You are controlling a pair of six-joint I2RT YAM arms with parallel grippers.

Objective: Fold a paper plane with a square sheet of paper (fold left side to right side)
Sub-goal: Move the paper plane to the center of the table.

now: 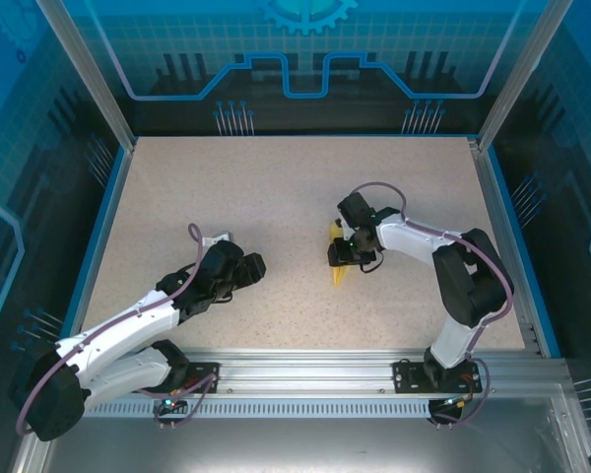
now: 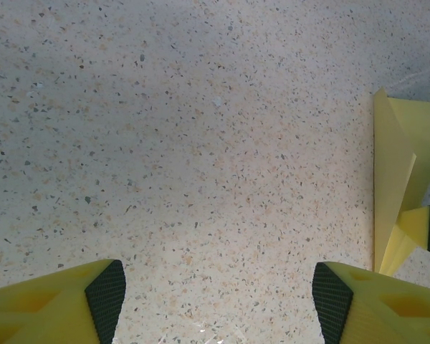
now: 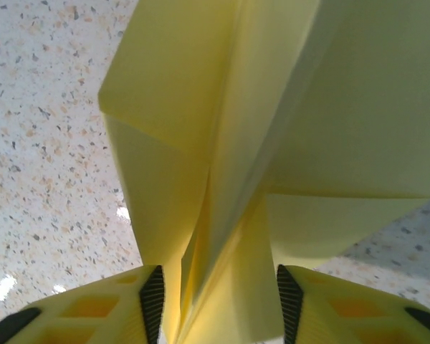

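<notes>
The paper (image 3: 272, 129) was well past a flat square: creased, overlapping flaps narrowed toward the right gripper (image 3: 218, 290), whose fingers were closing around its folded layers near mid-table (image 1: 276, 187), so the plane looked mostly formed, with perhaps final creasing and release left. The left gripper (image 2: 218, 287) hovered just left of the paper, fingers spread wide and holding nothing. From above, the right wrist covered most of the paper, and the wrist views cut off its edges, so I could not tell its finished shape.
</notes>
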